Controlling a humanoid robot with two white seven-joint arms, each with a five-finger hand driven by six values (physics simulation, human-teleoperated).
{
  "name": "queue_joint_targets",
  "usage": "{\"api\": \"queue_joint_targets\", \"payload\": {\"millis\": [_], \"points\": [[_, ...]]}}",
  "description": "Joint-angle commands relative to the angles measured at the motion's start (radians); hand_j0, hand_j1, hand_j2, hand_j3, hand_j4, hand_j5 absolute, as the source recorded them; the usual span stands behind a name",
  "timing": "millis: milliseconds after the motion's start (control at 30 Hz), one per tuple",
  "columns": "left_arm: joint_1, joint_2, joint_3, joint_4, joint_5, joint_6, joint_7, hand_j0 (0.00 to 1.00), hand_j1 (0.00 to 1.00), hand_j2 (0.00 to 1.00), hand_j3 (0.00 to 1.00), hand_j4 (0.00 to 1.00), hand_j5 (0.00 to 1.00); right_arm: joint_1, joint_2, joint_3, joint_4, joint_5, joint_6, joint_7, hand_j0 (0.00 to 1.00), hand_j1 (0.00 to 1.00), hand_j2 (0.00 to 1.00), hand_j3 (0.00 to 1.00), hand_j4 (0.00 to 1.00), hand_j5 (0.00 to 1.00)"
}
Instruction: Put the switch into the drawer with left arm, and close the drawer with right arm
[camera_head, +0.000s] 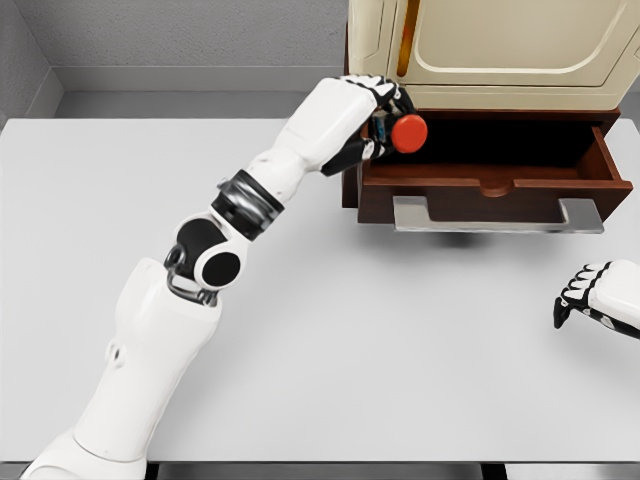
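Your left hand is clenched around the small switch with the round red button, holding it over the left end of the open dark-brown wooden drawer. It looks light, rigid and smooth-capped, so grip its body. Your right hand rests relaxed, empty, on the white bench.

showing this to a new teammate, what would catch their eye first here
The left hand stands out first: raised at the left end of the open drawer, it grips the switch with its bright red button. The dark wooden drawer juts from under a cream cabinet at the table's back right. The right hand shows low at the right edge.
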Motion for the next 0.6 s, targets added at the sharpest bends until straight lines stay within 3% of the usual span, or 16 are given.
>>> {"api": "queue_joint_targets", "payload": {"millis": [0,133,567], "points": [[0.000,0.000,0.000,0.004,-0.006,0.002,0.005,0.79,0.79,0.79,0.79,0.79,0.79,0.000,-0.002,0.000,0.000,-0.007,0.000,-0.001,0.35,0.35,0.35,0.35,0.35,0.35],[-0.011,0.000,0.000,0.012,-0.006,0.002,0.007,0.90,0.90,0.90,0.90,0.90,0.90,0.000,-0.001,0.000,0.000,-0.007,0.000,-0.001,0.35,0.35,0.35,0.35,0.35,0.35],[-0.003,0.000,-0.003,-0.005,-0.004,-0.003,0.007,0.94,0.94,0.94,0.94,0.94,0.94,0.000,-0.002,0.001,0.000,-0.015,0.000,-0.004,0.35,0.35,0.35,0.35,0.35,0.35]]}}
